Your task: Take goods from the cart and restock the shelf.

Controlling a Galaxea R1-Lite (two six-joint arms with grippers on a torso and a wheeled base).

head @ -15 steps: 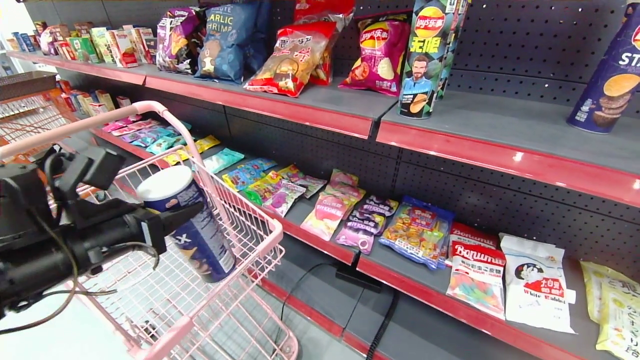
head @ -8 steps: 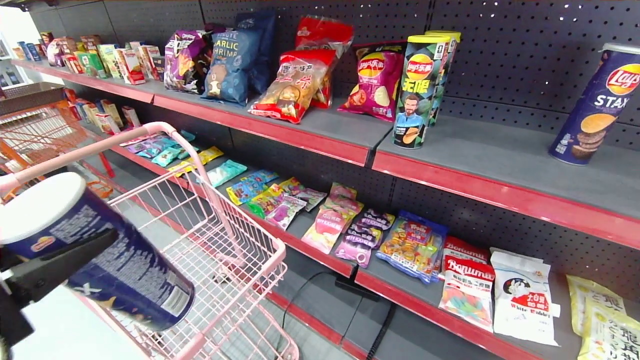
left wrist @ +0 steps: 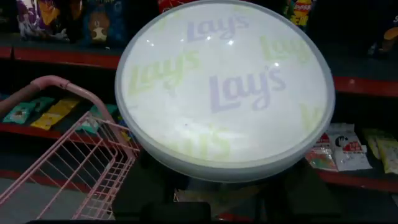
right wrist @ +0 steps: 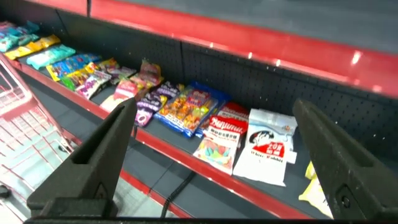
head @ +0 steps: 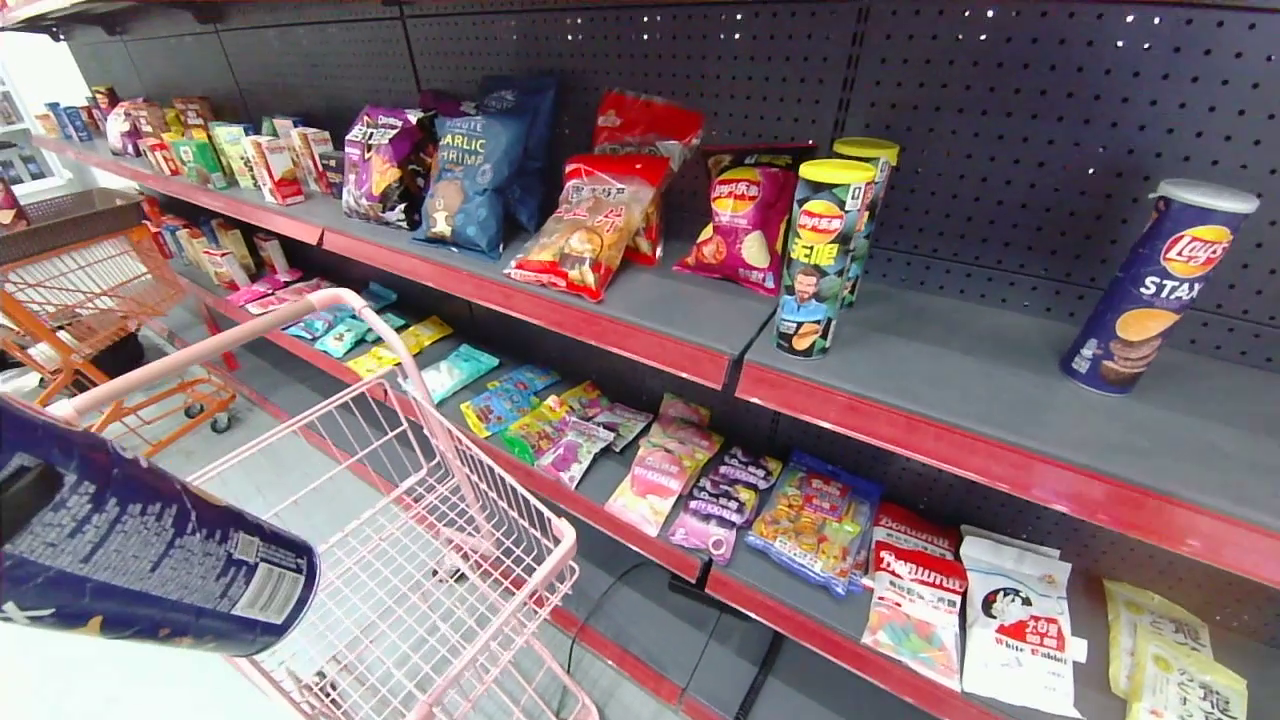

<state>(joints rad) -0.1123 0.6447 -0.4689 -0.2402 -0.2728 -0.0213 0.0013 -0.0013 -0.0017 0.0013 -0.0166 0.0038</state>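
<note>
A tall dark-blue chips can [head: 150, 560] with a white lid [left wrist: 224, 87] hangs tilted above the near left corner of the pink cart [head: 545, 505]. My left gripper [left wrist: 217, 202] is shut on it, its fingers mostly hidden behind the can. A matching blue can [head: 1150, 290] stands on the upper shelf [head: 950, 370] at the right. Between it and two black-and-green cans [head: 820, 260] lies a bare stretch of shelf. My right gripper [right wrist: 224, 155] is open, with nothing between its fingers [right wrist: 93, 168], in front of the lower shelf [right wrist: 186, 158].
Chip bags [head: 590, 220] and boxes [head: 270, 165] fill the upper shelf's left part. Candy packets [head: 810, 505] lie along the lower shelf. An orange cart [head: 90, 290] stands at the far left. A black cable [head: 600, 600] runs under the shelves.
My left gripper has lifted the blue can out of the pink cart, up and toward the camera's lower left. The head camera has tilted up, showing more of the upper shelf.
</note>
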